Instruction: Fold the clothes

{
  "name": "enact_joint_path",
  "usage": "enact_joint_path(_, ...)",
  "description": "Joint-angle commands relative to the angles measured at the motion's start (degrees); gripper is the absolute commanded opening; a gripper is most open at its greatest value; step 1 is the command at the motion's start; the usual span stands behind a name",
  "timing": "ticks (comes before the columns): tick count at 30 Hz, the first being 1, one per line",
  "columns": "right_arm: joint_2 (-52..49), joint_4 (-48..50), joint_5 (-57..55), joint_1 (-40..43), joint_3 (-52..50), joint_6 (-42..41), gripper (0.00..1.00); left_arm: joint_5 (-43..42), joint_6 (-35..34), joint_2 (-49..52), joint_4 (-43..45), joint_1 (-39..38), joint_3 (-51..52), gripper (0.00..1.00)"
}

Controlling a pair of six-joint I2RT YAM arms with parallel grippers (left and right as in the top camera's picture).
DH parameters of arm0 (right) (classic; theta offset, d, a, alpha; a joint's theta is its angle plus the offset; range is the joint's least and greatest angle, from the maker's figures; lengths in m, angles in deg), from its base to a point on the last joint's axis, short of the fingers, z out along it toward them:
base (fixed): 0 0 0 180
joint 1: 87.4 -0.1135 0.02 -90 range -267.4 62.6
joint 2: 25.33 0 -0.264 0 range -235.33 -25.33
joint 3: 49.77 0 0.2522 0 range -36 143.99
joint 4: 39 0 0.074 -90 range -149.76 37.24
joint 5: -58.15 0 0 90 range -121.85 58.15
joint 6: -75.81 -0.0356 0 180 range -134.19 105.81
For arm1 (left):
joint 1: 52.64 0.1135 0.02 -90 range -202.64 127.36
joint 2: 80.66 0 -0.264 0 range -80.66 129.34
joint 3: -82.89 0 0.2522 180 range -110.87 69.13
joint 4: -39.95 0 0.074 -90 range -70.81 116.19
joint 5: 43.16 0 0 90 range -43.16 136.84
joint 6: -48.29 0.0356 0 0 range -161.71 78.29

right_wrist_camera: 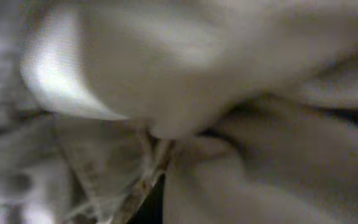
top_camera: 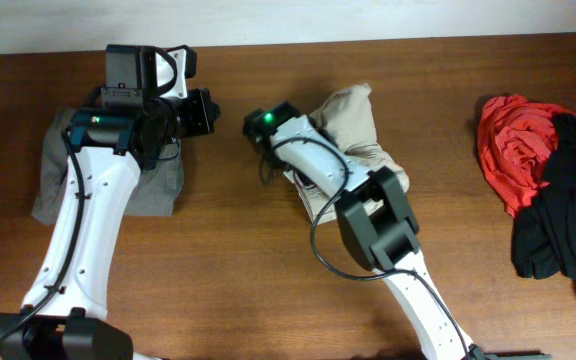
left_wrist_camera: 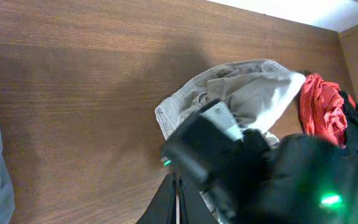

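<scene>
Flagging risks first. Your right arm (top_camera: 313, 165) was nose-down in the shorts (top_camera: 353, 125), which lay crumpled mid-desk, not flat. The right wrist cam showed only blurred beige cloth close against the lens, so you were working blind there.

Likely failure, in my view: the jaws pinch several layers or a stray bunch instead of one hem. Any pull would then drag the whole heap across the desk (top_camera: 238, 260) and ball it up. Folding from that state would lock in the creases.

Second risk: your left arm (top_camera: 88, 210) had its wrist near the right arm's wrist, with only bare desk between. If you swung either inward to spread the shorts, they could clash. The cable (top_camera: 320, 245) looping off the right arm hung close to the cloth, so a snag looked possible.

Right jaws: hidden under the arm from overhead and out of frame on their own cam. I couldn't tell whether they were apart or clamped, or on what.

Left jaws: a dark blur at the bottom of the left wrist cam, gap unreadable, nothing visibly held. They hung over bare desk just right of the grey garment (top_camera: 158, 185).

The red (top_camera: 508, 150) and black (top_camera: 568, 220) clothes sat piled at far right, well apart from both arms.
</scene>
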Motion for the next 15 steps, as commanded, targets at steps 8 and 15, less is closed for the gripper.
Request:
enact_joint_path(8, -1.05, -7.02, 0.31, -3.08, 5.09, -6.78, 0.28, 0.44, 1.38, -0.61, -0.48, -0.09, 0.35, 0.04)
enact_joint_path(15, 0.74, -11.78, 3.23, -3.13, 12.72, -6.93, 0.33, 1.51, 1.38, -0.61, -0.48, -0.09, 0.35, 0.04)
